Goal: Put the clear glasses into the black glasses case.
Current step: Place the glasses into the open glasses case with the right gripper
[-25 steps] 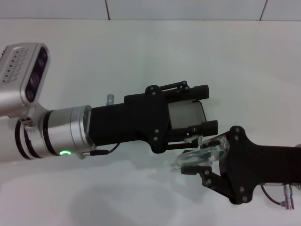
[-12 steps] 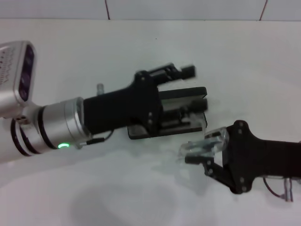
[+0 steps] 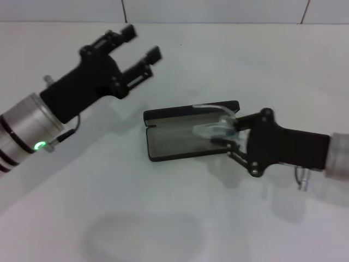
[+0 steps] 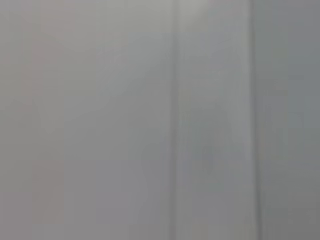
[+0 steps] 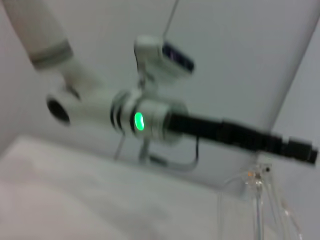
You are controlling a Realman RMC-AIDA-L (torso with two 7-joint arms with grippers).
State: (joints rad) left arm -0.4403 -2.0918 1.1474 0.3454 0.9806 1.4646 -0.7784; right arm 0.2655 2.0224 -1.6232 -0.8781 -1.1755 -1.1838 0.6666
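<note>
The clear glasses (image 3: 214, 126) sit at the tip of the right gripper (image 3: 229, 136), which reaches in from the right and is clamped on them. They hang over the right end of the black glasses case (image 3: 180, 136), partly above its grey lining; whether they touch the lining cannot be told. The case lies open on the white table (image 3: 163, 218) near the middle of the scene, its lid standing along the far edge. In the right wrist view the glasses (image 5: 257, 200) show as a clear frame close to the camera.

The left gripper (image 3: 136, 52) is up at the far left, well apart from the case, with nothing between it and the case but bare table. Its fingers (image 3: 128, 31) stand apart and hold nothing. Its silver wrist ring with a green light (image 3: 39, 146) shows at the left edge, and the same arm (image 5: 150, 120) appears in the right wrist view. The left wrist view shows only a plain grey surface.
</note>
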